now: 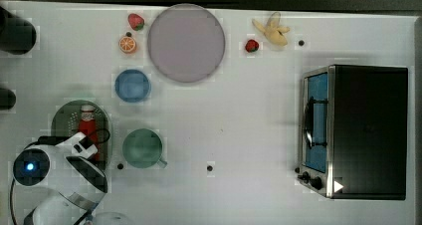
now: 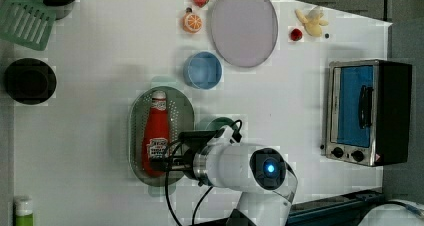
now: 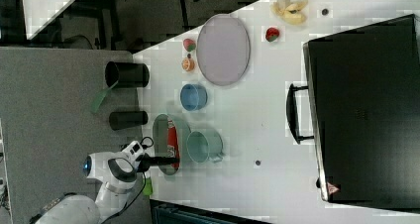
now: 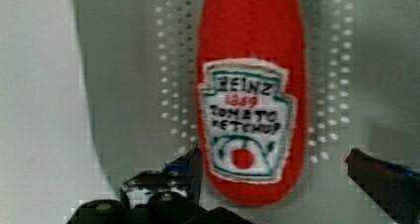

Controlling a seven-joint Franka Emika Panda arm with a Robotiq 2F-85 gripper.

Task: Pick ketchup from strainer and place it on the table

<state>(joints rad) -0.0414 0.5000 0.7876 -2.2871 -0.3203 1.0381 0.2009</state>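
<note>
the ketchup [image 4: 250, 100] lay flat in the strainer [image 4: 124, 75], its base end between the two fingers [image 4: 185, 167], which stood wide apart, one on each side of the bottle and touching neither side as far as the wrist view showed. nothing was gripped. in the left view the ketchup [image 2: 156, 133] lay lengthwise along the strainer [image 2: 186, 111], cap toward the blue bowl [image 2: 202, 70], and the gripper [image 2: 165, 161] hung over the bottle's bottom end.

the arm reached in from the left view's lower right, its wrist bent so the hand pointed nearly straight down over the strainer's near end. in the right view the gripper [image 3: 171, 160] hung over the strainer [image 3: 159, 130] beside the green mug [image 3: 203, 147].

the wrist view gave the label's lettering and the strainer's rows of holes. the top view showed the ketchup [image 1: 88, 125] half covered by the hand, with the strainer [image 1: 62, 118] on the table [image 1: 239, 125] near the mug [image 1: 143, 148]. the left and right views both took in a green spatula [image 2: 26, 18] at the table's [image 2: 90, 76] far corner.
</note>
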